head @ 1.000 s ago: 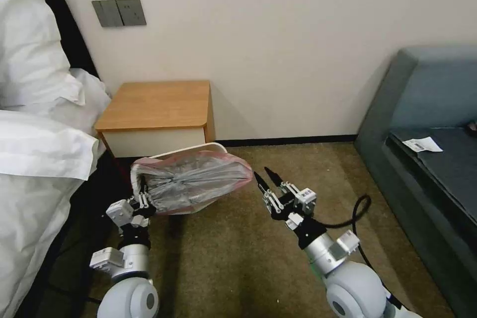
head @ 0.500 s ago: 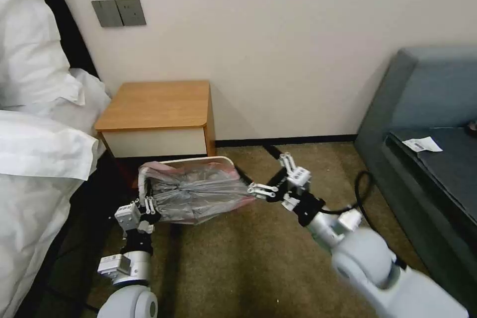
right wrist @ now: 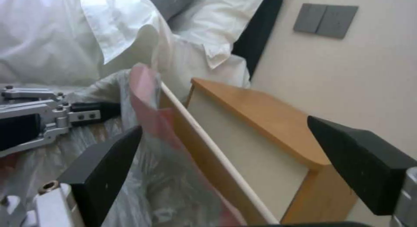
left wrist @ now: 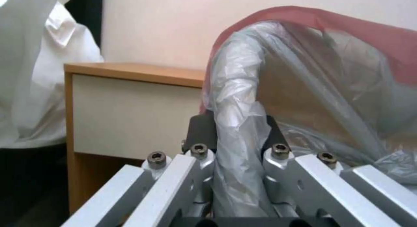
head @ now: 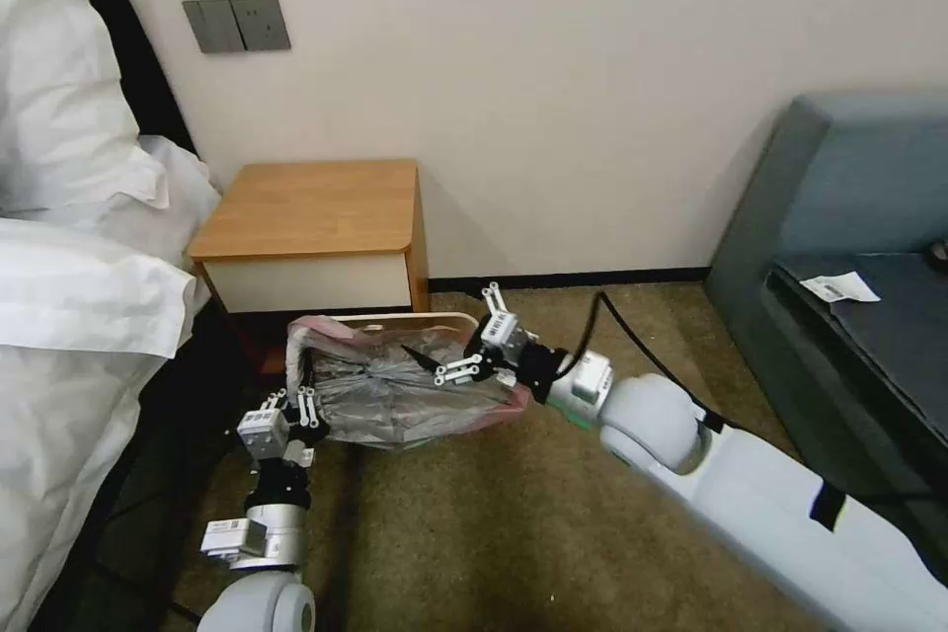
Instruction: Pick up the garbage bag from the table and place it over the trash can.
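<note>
The garbage bag (head: 395, 393) is already off the table (head: 311, 209) and lies loosely over the trash can (head: 446, 319) held up off the carpet. The left gripper (head: 304, 402) grips the can's rim through the film at the left side. The right gripper (head: 449, 360) (jaws spread wide) reaches over the far rim. I think stretching the pink edge down comes next, gently, since thin film can tear.

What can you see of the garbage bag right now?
The garbage bag is thin, crinkled silvery-grey film with a pink rim, stretched across the mouth of the trash can, whose far cream rim is bare. It is held up off the carpet just in front of the table. The left gripper is shut on the can's film-covered rim at its left side. The right gripper is open, one finger over the film, the other beyond the far rim.
</note>
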Available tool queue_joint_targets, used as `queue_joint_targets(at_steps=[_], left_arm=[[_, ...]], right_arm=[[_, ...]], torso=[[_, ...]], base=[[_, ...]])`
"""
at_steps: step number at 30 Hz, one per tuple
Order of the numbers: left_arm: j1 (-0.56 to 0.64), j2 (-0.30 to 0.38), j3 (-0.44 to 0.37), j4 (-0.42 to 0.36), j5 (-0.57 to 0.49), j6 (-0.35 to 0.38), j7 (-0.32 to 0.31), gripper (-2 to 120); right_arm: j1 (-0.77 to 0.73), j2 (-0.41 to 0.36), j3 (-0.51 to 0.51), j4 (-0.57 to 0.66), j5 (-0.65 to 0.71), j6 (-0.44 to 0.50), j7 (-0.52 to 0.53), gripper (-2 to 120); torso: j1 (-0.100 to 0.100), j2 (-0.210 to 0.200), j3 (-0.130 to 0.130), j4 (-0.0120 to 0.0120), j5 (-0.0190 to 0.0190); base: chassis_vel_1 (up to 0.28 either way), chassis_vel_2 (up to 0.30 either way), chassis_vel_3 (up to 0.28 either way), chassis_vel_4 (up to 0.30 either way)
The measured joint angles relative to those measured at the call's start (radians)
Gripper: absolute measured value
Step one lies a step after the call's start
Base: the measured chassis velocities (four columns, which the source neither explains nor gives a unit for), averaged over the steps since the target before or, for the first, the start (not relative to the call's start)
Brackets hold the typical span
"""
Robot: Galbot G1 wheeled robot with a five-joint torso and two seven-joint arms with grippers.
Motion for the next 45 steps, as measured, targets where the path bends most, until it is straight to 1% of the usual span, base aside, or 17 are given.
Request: queue_joint_targets(at_steps=[1, 5, 6, 9, 11, 14, 15, 16, 18, 19, 21, 22, 23, 26, 29, 38, 45], left_arm=[[0.0, 0.0, 0.0, 0.0, 0.0, 0.0, 0.0, 10], [-0.01, 0.0, 0.005, 0.01, 0.004, -0.002, 0.0, 10], [-0.01, 0.0, 0.005, 0.01, 0.004, -0.002, 0.0, 10], [-0.015, 0.0, 0.011, 0.012, 0.004, -0.001, -0.001, 10], [-0.016, 0.0, 0.012, 0.012, 0.004, 0.0, -0.002, 10], [-0.017, 0.0, 0.016, 0.012, 0.003, 0.002, -0.005, 10], [-0.017, 0.0, 0.018, 0.012, 0.002, 0.003, -0.006, 10], [-0.017, 0.0, 0.018, 0.012, 0.002, 0.003, -0.006, 10], [-0.017, 0.0, 0.021, 0.012, 0.001, 0.003, -0.007, 10], [-0.017, 0.0, 0.021, 0.012, 0.001, 0.003, -0.007, 10], [-0.016, 0.0, 0.022, 0.009, 0.0, 0.003, -0.007, 10], [-0.015, 0.0, 0.022, 0.008, 0.0, 0.003, -0.008, 10], [-0.015, 0.0, 0.022, 0.008, 0.0, 0.003, -0.008, 10], [-0.012, 0.0, 0.023, 0.003, -0.001, 0.004, -0.009, 10], [-0.01, 0.0, 0.026, -0.001, -0.001, 0.004, -0.009, 10], [-0.006, 0.0, 0.04, -0.011, -0.001, 0.004, -0.009, 10], [-0.002, 0.0, 0.045, 0.0, 0.004, 0.003, -0.008, 10]], right_arm=[[0.0, 0.0, 0.0, 0.0, 0.0, 0.0, 0.0, 97], [0.002, -0.009, -0.02, -0.002, -0.003, 0.0, 0.005, 80], [0.002, -0.009, -0.02, -0.002, -0.003, 0.0, 0.005, 80], [-0.002, -0.029, -0.027, -0.001, -0.004, 0.003, 0.006, 65], [-0.003, -0.039, -0.03, 0.0, -0.005, 0.004, 0.006, 62], [-0.004, -0.057, -0.035, 0.002, -0.005, 0.007, 0.006, 50], [-0.004, -0.067, -0.04, 0.004, -0.005, 0.008, 0.006, 43], [-0.004, -0.067, -0.04, 0.004, -0.005, 0.008, 0.006, 43], [-0.004, -0.079, -0.045, 0.006, -0.005, 0.008, 0.005, 35], [-0.004, -0.079, -0.045, 0.006, -0.005, 0.008, 0.005, 35], [-0.004, -0.086, -0.048, 0.008, -0.005, 0.009, 0.005, 26], [-0.004, -0.09, -0.049, 0.01, -0.005, 0.009, 0.005, 18], [-0.004, -0.09, -0.049, 0.01, -0.005, 0.009, 0.005, 18], [-0.005, -0.096, -0.052, 0.013, -0.006, 0.013, 0.005, 5], [-0.003, -0.099, -0.053, 0.013, -0.006, 0.015, 0.005, 0], [0.006, -0.108, -0.057, 0.017, 0.001, 0.022, 0.016, 0], [0.013, -0.09, -0.019, 0.017, 0.02, 0.026, 0.035, 0]], torso=[[0.0, 0.0, 0.0, 0.0, 0.0], [0.0, 0.0, 0.0, 0.0, 0.0002], [0.0, 0.0, 0.0, 0.0, 0.0002], [0.0, 0.0, 0.0, -0.0001, 0.0002], [0.0, 0.0, 0.0, -0.0001, 0.0002], [0.0, 0.0, 0.0, -0.0001, 0.0002], [0.0, 0.0, 0.0, -0.0001, 0.0002], [0.0, 0.0, 0.0, -0.0001, 0.0002], [0.0, 0.0, 0.0, -0.0002, 0.0002], [0.0, 0.0, 0.0, -0.0002, 0.0002], [0.0, 0.0, 0.0, -0.0002, 0.0003], [0.0, 0.0, 0.0, -0.0001, 0.0002], [0.0, 0.0, 0.0, -0.0001, 0.0002], [0.0, 0.0, 0.0, -0.0001, 0.0002], [0.0, 0.0, 0.0, -0.0001, 0.0002], [0.0, 0.0, 0.0, -0.0001, 0.0001], [0.0, 0.0, 0.0, 0.0, 0.0001]], base=[[0.0, 0.0, 0.0, 0.0], [0.0, 0.0, 0.0, 0.0], [0.0, 0.0, 0.0, 0.0], [0.0, 0.0, 0.0, 0.0], [0.0, 0.0, 0.0, 0.0], [0.0, 0.0, 0.0, 0.0], [0.0, 0.0, 0.0, 0.0], [0.0, 0.0, 0.0, 0.0], [0.0, 0.0, 0.0, 0.0], [0.0, 0.0, 0.0, 0.0], [0.0, 0.0, 0.0, 0.0], [0.0, 0.0, 0.0, 0.0], [0.0, 0.0, 0.0, 0.0], [0.0, 0.0, 0.0, 0.0], [0.0, 0.0, 0.0, 0.0], [0.0, 0.0, 0.0, 0.0], [0.0, 0.0, 0.0, 0.0]])
